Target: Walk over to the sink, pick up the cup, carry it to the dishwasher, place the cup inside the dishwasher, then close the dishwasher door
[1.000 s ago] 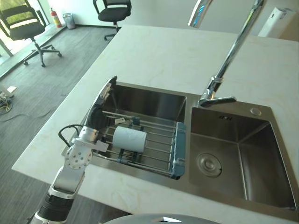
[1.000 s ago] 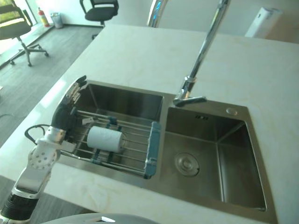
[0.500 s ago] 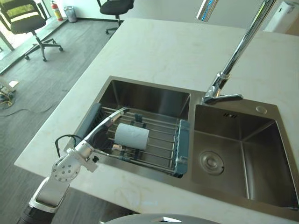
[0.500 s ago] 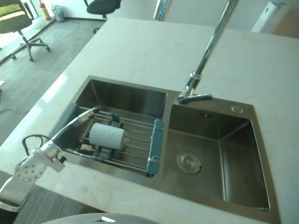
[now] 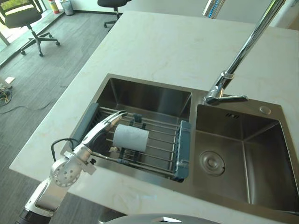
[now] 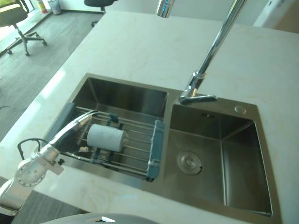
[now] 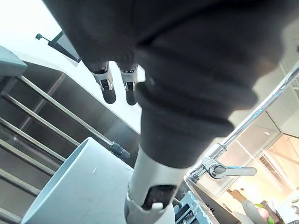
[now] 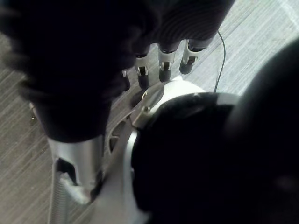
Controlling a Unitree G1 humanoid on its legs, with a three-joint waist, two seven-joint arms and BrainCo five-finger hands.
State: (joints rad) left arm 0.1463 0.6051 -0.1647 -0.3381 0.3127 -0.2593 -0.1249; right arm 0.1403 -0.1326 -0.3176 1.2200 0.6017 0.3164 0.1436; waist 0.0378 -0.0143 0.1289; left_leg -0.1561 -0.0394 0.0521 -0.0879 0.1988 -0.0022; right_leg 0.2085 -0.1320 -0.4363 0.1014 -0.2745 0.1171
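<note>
Fingers (image 7: 106,88) of the left hand (image 5: 103,129) stretch out straight and released, grasping nothing, their dark tips showing in the wrist view against the pale countertop beyond the basin. The thumb (image 7: 149,186) is set apart from them and runs alongside the white cylindrical cup (image 5: 131,138); whether it touches the cup I cannot tell. The left arm comes in from the lower left over the front edge of the pale marble-patterned counter (image 5: 154,46), and the hand reaches down into the left basin of the stainless-steel double sink (image 5: 149,95).

The cup lies on its side on a wire dish rack with blue-grey end pieces (image 5: 161,144), which spans the left basin from side to side. The cup rests near the middle of the rack, its round end facing the hand, just beside the palm and below the outstretched fingers. The fingertips reach past the cup's left end toward the far rail of the rack.

In the right basin, a round steel drain (image 5: 212,163) sits in the bottom. A tall chrome faucet (image 5: 243,51) rises from the counter behind the divider between the two basins, its lever pointing to the right.

The right hand (image 8: 163,65) shows in its own wrist view, fingers hanging loose and released with nothing in them, above grey striped carpet floor (image 8: 18,154). A black office chair (image 5: 21,14) stands on the floor beyond the counter's left side.
</note>
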